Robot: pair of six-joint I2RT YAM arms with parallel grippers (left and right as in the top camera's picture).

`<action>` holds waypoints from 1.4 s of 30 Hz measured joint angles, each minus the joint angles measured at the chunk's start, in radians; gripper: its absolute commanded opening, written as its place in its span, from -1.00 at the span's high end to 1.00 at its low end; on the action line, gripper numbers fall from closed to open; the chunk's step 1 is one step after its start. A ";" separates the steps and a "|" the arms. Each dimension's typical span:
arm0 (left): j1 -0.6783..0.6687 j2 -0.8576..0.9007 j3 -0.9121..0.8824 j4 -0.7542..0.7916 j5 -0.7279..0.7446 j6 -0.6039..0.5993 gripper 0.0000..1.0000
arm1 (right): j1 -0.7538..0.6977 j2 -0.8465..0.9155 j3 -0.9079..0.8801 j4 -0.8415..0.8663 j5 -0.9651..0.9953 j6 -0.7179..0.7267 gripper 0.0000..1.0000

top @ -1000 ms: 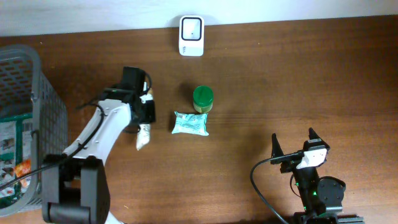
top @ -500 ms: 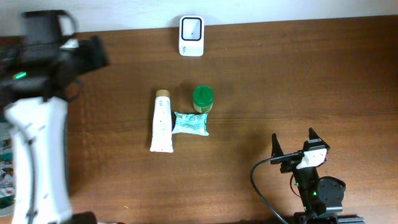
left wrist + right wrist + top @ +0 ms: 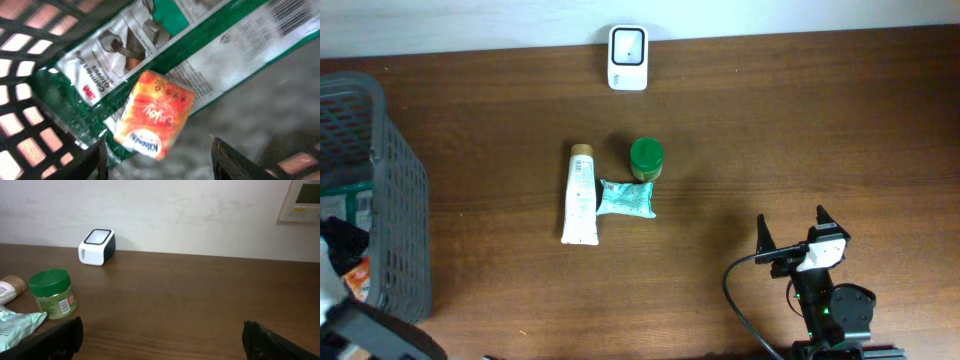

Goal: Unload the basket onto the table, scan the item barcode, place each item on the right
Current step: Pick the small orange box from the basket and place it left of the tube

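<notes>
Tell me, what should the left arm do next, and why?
Probably ease the left gripper down and close on the orange packet. Its jaws stand open, the packet lies just ahead between them in the basket, and nothing is held yet for the scanner.

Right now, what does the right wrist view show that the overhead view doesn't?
Only the right wrist view: a wall-mounted control panel at upper right, and the printed label on the side of the green-lidded jar. Only the overhead: the grey basket at far left and the full length of the white tube; the wrist view catches just its cap end. Both: the white scanner, the jar and the teal pouch.
</notes>
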 measured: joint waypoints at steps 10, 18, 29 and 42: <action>0.000 0.222 -0.020 0.106 -0.033 0.193 0.85 | 0.000 0.000 0.000 0.000 0.000 0.000 -0.97; 0.000 0.242 0.054 0.004 -0.027 0.208 1.00 | 0.000 0.000 0.000 0.000 0.000 0.000 -0.97; -0.224 0.215 1.097 -0.420 0.512 0.154 1.00 | 0.000 0.002 0.000 0.000 0.000 0.000 -0.97; -0.780 0.180 0.350 -0.213 0.221 0.131 0.95 | 0.000 0.000 0.000 0.000 0.000 -0.003 -0.97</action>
